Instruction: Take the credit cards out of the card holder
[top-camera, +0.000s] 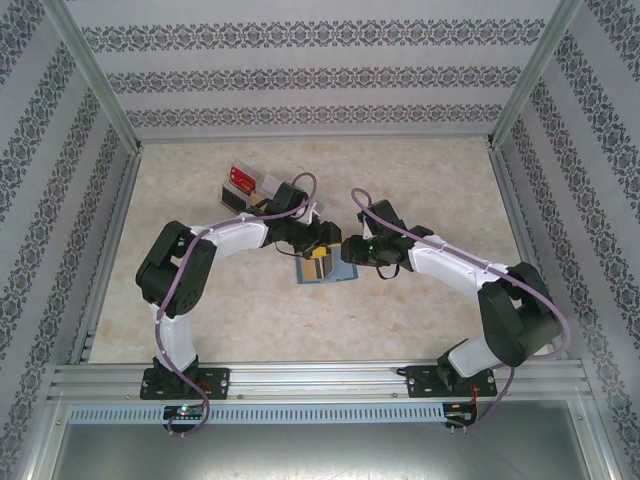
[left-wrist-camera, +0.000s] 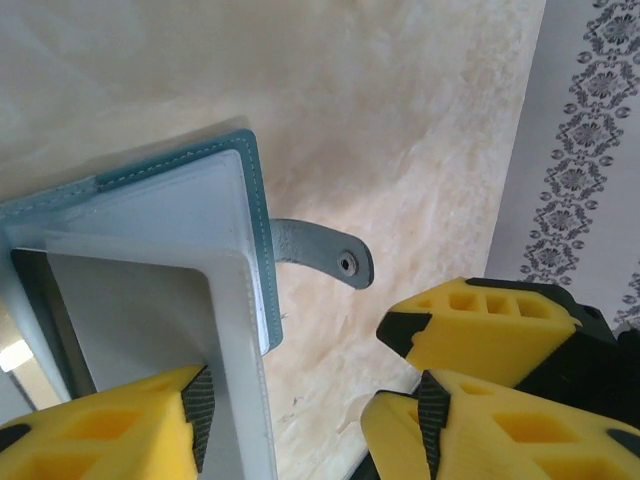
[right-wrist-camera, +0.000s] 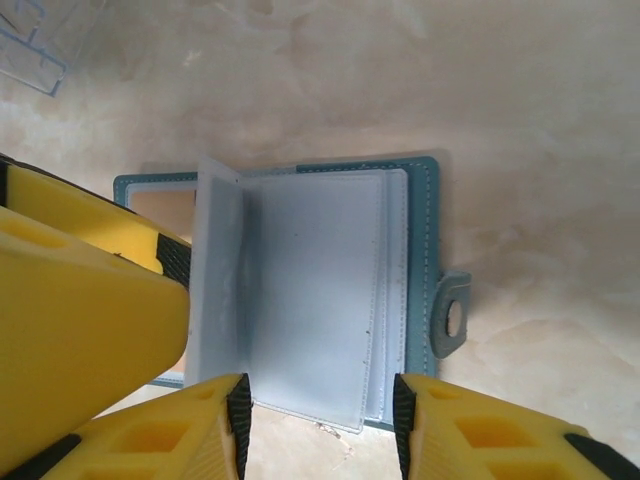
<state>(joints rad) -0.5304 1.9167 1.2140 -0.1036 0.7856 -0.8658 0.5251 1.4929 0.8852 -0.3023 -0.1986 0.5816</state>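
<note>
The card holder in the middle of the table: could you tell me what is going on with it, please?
Both arms reach over the card holder, which lies open on the table with its clear sleeves fanned out. The right hand straddles those sleeves with its jaws apart. The left hand is open, one finger beside a sleeve on the other half. A red card lies at the back left, away from the holder.

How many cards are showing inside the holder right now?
2: an orange-tan card in the card holder's half away from the snap tab, partly behind a raised sleeve, and a grey card with a dark stripe in that sleeve. The other sleeves look empty; more may be hidden.
</note>
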